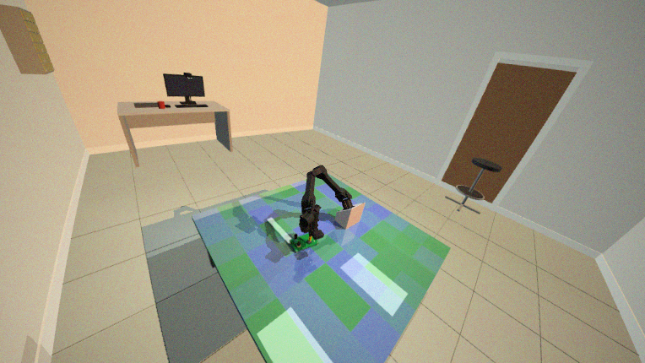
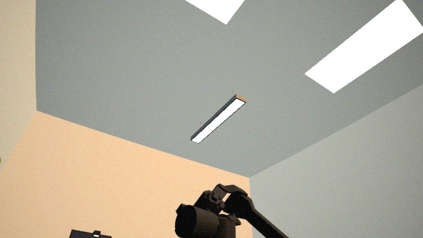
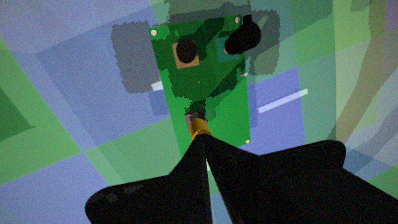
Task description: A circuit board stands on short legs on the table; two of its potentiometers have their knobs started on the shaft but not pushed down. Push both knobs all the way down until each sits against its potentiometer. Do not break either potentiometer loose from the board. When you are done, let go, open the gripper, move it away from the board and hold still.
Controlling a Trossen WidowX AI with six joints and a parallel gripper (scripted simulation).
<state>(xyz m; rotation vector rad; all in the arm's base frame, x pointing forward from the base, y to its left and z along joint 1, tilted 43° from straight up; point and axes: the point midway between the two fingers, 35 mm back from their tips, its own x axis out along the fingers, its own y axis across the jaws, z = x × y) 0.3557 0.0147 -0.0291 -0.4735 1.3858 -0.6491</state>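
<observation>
My gripper (image 1: 311, 235) (image 3: 201, 139)'s pressed together at the orange knob (image 1: 310, 239) (image 3: 200, 128), ctr of wrist frame; PCB (image 1: 297, 246) (image 3: 225, 112) upper ctr, seating unconfirmed, prob. both pushes left, then release + retreat.

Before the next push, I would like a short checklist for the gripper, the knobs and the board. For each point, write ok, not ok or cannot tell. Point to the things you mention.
1. Gripper (image 1: 311, 233) (image 3: 201, 139) shut for pushing: ok.
2. Fingertips lined up at the orange knob (image 1: 310, 239) (image 3: 200, 127): ok; contact cannot be told.
3. Orange knob fully down: cannot tell, the fingers partly hide it.
4. Black knob on the tan base (image 1: 298, 245) (image 3: 186, 50) fully down: cannot tell from above.
5. Circuit board (image 1: 313, 242) (image 3: 225, 110) within view of the wrist camera: ok, though the fingers hide one corner.
6. Gripper open and away from the board, to finish: not ok.
</observation>
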